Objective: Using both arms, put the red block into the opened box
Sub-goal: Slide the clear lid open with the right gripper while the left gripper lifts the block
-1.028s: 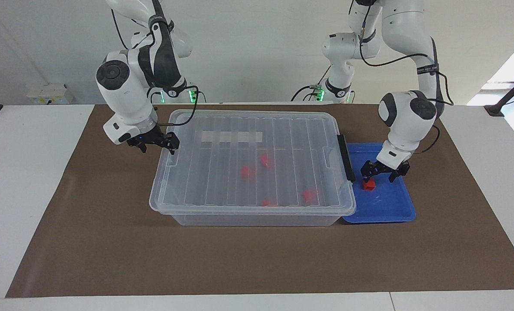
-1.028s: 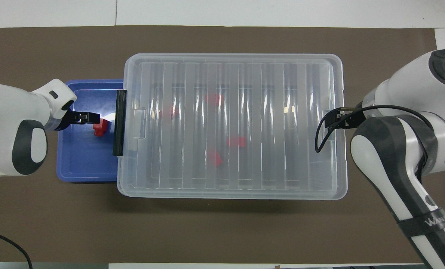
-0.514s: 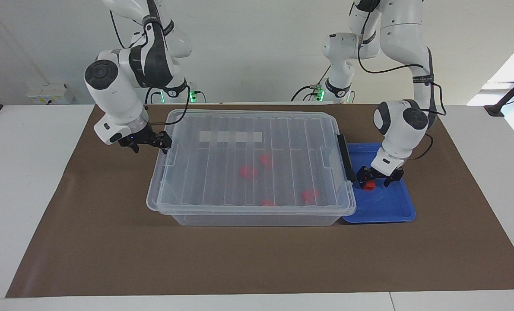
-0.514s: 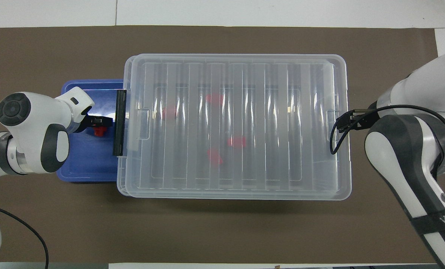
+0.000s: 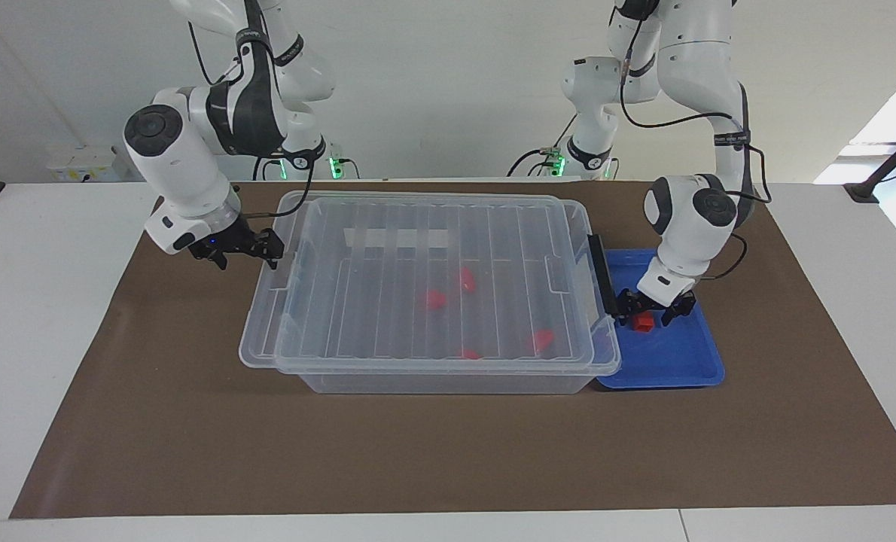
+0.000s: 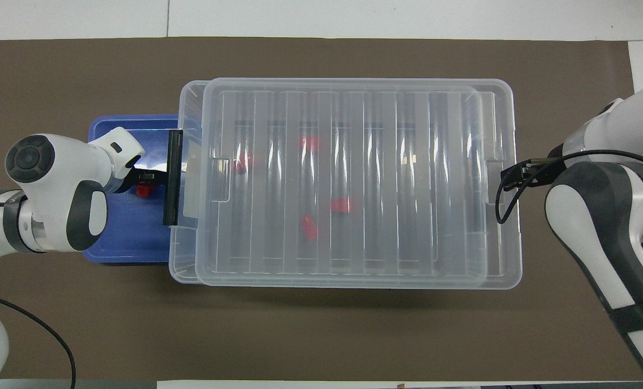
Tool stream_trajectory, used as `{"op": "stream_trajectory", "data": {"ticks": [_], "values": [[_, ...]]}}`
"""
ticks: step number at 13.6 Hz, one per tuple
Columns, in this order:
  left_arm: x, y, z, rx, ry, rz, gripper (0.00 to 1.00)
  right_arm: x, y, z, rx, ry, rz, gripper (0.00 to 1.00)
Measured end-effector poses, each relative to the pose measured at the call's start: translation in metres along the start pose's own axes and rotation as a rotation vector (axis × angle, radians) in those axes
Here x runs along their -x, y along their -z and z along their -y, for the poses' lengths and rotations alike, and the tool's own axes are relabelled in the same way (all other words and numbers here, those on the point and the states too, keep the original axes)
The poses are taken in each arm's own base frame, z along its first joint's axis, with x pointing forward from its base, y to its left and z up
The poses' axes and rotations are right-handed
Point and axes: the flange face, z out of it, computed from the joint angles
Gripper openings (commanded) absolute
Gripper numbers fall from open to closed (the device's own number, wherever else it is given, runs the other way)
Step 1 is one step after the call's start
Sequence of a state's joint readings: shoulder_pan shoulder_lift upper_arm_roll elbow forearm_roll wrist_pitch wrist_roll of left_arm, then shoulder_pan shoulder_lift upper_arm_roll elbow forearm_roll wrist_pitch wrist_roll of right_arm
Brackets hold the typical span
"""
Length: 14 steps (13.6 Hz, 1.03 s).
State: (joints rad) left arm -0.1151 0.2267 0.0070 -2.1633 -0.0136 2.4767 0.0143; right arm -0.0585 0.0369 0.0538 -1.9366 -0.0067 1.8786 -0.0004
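The red block (image 5: 644, 322) (image 6: 143, 189) lies in a shallow blue tray (image 5: 681, 354) beside the box (image 5: 448, 382). My left gripper (image 5: 647, 310) (image 6: 148, 176) is low over it, fingers apart on either side of the block. The box's ribbed clear lid (image 5: 418, 248) (image 6: 354, 183) sits shifted toward the right arm's end, baring a strip of the box rim (image 6: 187, 102) at the tray end. My right gripper (image 5: 263, 252) (image 6: 510, 175) is open at the lid's end edge. Several red pieces (image 5: 434, 299) (image 6: 341, 204) show through the lid inside the box.
A black handle (image 5: 602, 278) (image 6: 172, 178) runs along the box's end next to the blue tray, close to my left gripper. Everything stands on a brown mat (image 5: 448, 452) that covers the middle of the white table.
The right gripper has drawn the lid toward the right arm's end, uncovering a strip of the box. The left gripper has come down around the red block.
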Motion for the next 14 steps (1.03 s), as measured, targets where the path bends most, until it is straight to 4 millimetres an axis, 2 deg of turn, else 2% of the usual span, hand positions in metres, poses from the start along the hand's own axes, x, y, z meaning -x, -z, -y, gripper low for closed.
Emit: {"op": "stream_trajectory", "data": {"ticks": [1,2,8,9,10,12,14], "values": [[0.0,0.0,0.0,0.0,0.001,0.0,0.4,0.0,0.0,-0.005,0.0,0.003,-0.004,1.0],[0.0,0.001,0.002,-0.001,0.004,-0.001,0.01,-0.001,0.001,-0.01,-0.001,0.007,-0.009,1.0],[0.002,0.009,0.004,-0.001,0.029,0.016,0.0,0.0,0.002,-0.042,0.014,0.047,-0.018,1.0],[0.003,0.016,0.003,-0.001,0.035,0.018,0.0,0.0,0.002,-0.048,0.015,0.055,-0.02,1.0],[0.003,0.028,0.003,0.0,0.038,0.021,0.0,0.0,0.002,-0.055,0.016,0.064,-0.025,1.0],[0.007,0.063,0.0,0.002,0.043,0.039,0.0,0.001,0.003,-0.069,0.017,0.081,-0.029,1.0],[0.009,0.111,-0.008,0.004,0.046,0.052,0.0,0.003,0.003,-0.085,0.018,0.096,-0.033,1.0]]}}
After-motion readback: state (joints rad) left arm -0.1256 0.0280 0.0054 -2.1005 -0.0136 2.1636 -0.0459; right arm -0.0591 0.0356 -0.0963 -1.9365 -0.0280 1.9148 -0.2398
